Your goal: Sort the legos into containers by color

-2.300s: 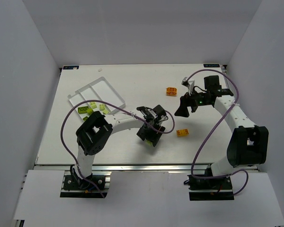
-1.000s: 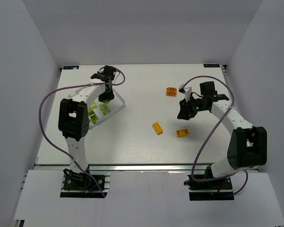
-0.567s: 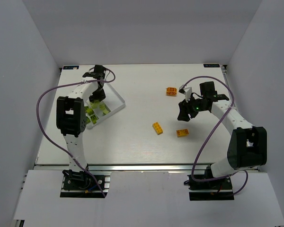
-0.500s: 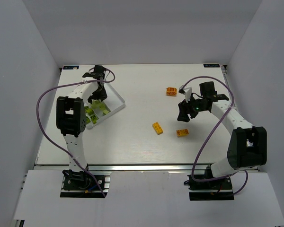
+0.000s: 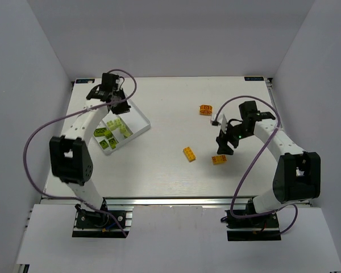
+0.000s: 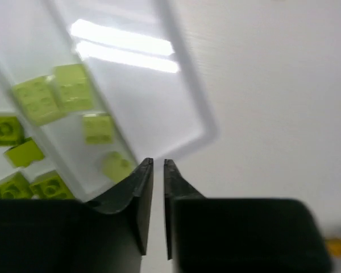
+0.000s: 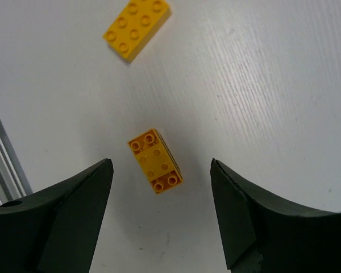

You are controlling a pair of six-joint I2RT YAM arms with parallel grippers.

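The white tray (image 5: 137, 120) lies at the table's back left, with several lime green legos (image 5: 109, 131) in its compartments. My left gripper (image 5: 119, 107) hovers over the tray's far right side, shut and holding nothing. In the left wrist view its fingertips (image 6: 143, 166) nearly meet above the tray's rim (image 6: 182, 108), beside lime legos (image 6: 74, 85). My right gripper (image 5: 223, 149) hangs open just above an orange lego (image 5: 219, 160). In the right wrist view that orange lego (image 7: 155, 161) lies on the table between the spread fingers (image 7: 85, 187), untouched.
Two more orange legos lie loose on the table: one (image 5: 188, 154) left of the right gripper, also in the right wrist view (image 7: 136, 28), and one (image 5: 206, 110) farther back. The table's metal front rail (image 7: 0, 153) shows at the left of the right wrist view.
The left gripper opened and then shut empty over the tray while its arm swung outward to the left. The right gripper closed slightly and moved down towards the nearest orange lego.
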